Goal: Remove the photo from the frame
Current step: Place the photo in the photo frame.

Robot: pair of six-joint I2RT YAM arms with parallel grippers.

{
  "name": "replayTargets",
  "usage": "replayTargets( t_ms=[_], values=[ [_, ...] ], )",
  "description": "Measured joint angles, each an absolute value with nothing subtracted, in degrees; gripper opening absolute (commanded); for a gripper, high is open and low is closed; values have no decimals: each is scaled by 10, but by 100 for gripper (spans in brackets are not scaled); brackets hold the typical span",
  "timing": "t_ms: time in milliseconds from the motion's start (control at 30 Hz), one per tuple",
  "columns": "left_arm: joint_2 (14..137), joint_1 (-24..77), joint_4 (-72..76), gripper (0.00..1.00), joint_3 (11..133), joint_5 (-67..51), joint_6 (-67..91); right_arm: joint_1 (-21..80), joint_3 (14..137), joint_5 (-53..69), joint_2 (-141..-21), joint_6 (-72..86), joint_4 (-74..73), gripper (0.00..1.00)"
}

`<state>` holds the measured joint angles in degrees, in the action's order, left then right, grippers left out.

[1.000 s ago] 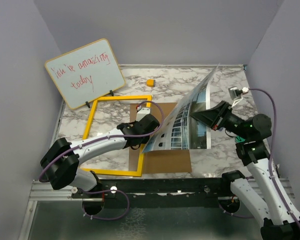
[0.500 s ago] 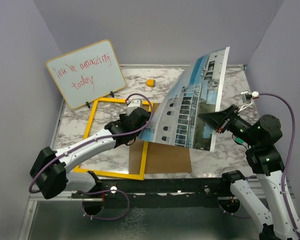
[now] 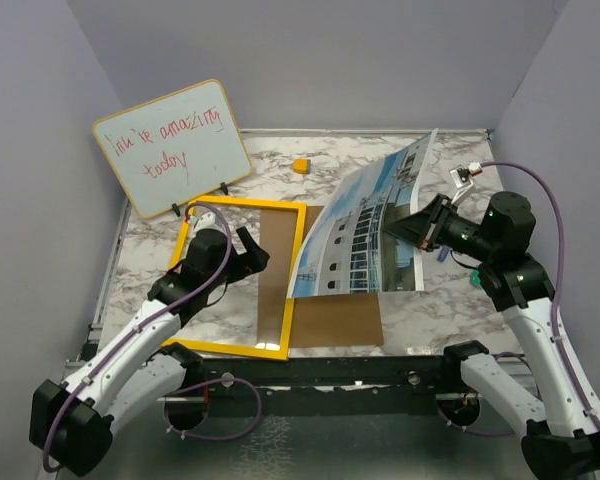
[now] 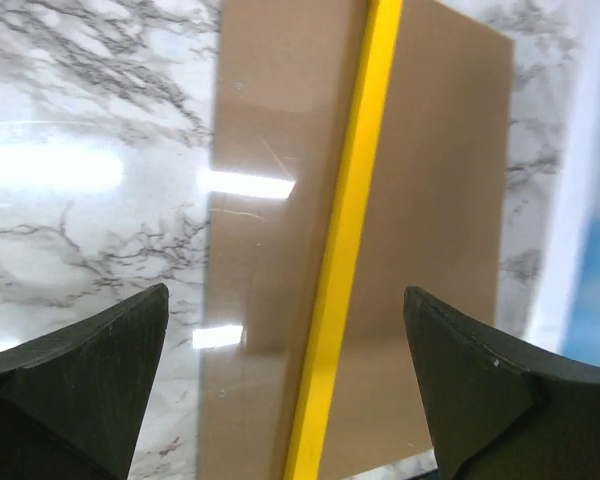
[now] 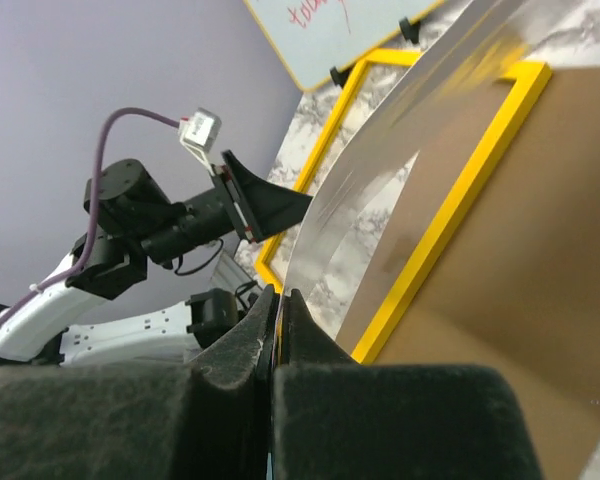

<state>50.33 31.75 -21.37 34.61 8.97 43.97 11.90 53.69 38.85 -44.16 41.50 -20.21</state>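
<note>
— Where's the photo [image 3: 365, 235]?
— Out of the frame [image 3: 245, 203]. It is held up at a tilt over the brown backing board [image 3: 330, 322], just right of the yellow border. The right claw [image 3: 408, 224] is pinched tight on its right edge.
— And the left claw [image 3: 245, 255]?
— Spread wide with nothing in it, above the frame, which lies on the tabletop [image 3: 360, 165].

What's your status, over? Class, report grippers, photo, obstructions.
Left gripper jaws open, empty, above the frame, right rail. Right gripper shut on the photo, tilted up, out of the frame. Nothing blocking; whiteboard stands apart at back.
</note>
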Motion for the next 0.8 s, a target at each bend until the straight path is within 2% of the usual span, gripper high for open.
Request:
replayTargets(
  t_ms=[200,400,633,800],
  values=[
    [461,210,-102,99,275,-100,470,121,535,423,-522,416,-207,1],
    [496,105,24,99,186,-260,533,155,544,436,-577,429,-204,0],
    [465,99,43,99,202,-307,540,314,670,429,-665,440,-157,1],
    [466,88,33,99,214,-315,535,337,686,413,-654,425,-139,1]
  ],
)
